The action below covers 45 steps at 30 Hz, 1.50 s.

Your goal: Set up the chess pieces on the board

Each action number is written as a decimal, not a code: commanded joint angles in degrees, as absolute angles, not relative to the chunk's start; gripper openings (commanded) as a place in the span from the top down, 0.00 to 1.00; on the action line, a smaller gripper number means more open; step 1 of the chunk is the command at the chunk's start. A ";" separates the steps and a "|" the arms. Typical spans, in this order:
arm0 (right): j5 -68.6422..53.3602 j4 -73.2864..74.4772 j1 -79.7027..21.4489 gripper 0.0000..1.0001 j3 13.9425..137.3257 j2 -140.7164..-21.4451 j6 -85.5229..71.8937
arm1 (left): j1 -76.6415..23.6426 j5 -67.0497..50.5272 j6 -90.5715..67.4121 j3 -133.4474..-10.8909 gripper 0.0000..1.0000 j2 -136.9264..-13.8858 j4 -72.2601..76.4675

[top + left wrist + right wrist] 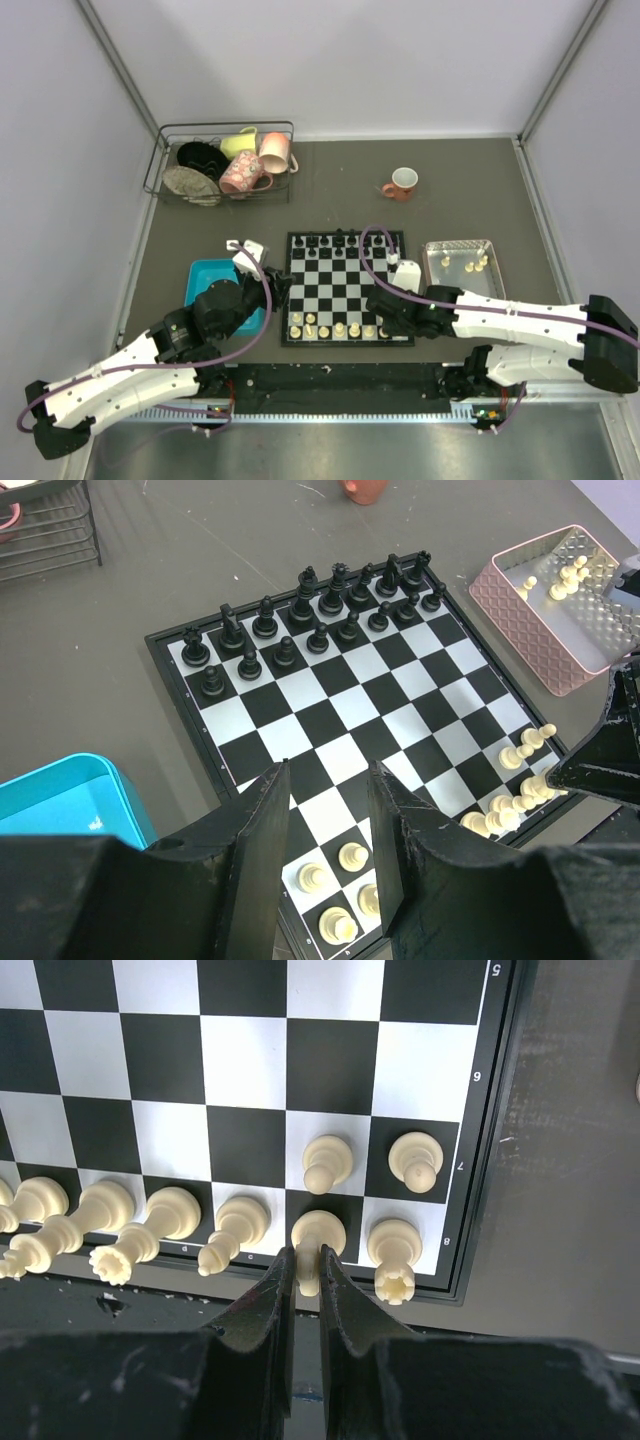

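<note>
1 cream chess piece (pixel 318 1230) on the board (pixel 250 1070) sits pinched in the right claw (pixel 307 1258); left claw (pixel 325 780) partly open, empty.

A dark grey-brown table (pixel 330 190) with a matte, faintly scuffed top fills the middle of the overhead view. Plain pale walls box it in on three sides: the left wall (pixel 60 150), the back wall (pixel 340 60) and the right wall (pixel 600 150) (all with a slight lavender cast). A thin grey strip (pixel 120 65) runs down the far left corner, and a second strip (pixel 564 65) runs down the far right. Along the near edge lies a brushed metal sheet (pixel 350 455) with a soft sheen. The light is even and diffuse, and shadows are weak. A black wire rack (pixel 225 127) stands at the table's far left.
</note>
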<state>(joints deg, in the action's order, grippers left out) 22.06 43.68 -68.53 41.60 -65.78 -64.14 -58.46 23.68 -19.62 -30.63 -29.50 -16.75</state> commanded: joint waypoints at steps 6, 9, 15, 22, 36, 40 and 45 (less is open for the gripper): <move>24.17 42.36 -69.43 1.00 41.31 -66.27 -64.25 | -58.18 24.52 -19.60 -31.46 0.58 -29.00 -14.50; 23.91 42.28 -69.43 1.00 41.22 -66.53 -64.42 | -58.18 24.52 -19.69 -31.38 0.57 -28.83 -14.59; 23.73 42.10 -69.43 0.94 41.13 -67.06 -64.25 | -58.18 24.52 -19.78 -31.29 0.57 -28.74 -14.59; 23.38 41.22 -69.43 0.81 40.70 -67.06 -64.16 | -58.18 24.52 -19.78 -31.29 0.57 -28.65 -14.59; 22.94 41.13 -69.52 0.74 41.31 -65.57 -63.20 | -58.18 24.52 -19.60 -31.38 0.57 -28.74 -14.33; 23.11 41.31 -69.43 0.73 42.18 -64.07 -62.05 | -58.18 24.52 -19.60 -31.38 0.57 -28.74 -14.33; 23.73 42.53 -69.43 0.71 43.59 -61.53 -61.09 | -58.18 24.52 -19.51 -31.55 0.57 -28.65 -14.41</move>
<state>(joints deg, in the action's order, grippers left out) 22.63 42.76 -68.53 40.91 -64.64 -62.52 -58.46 23.68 -19.62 -30.63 -29.36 -16.75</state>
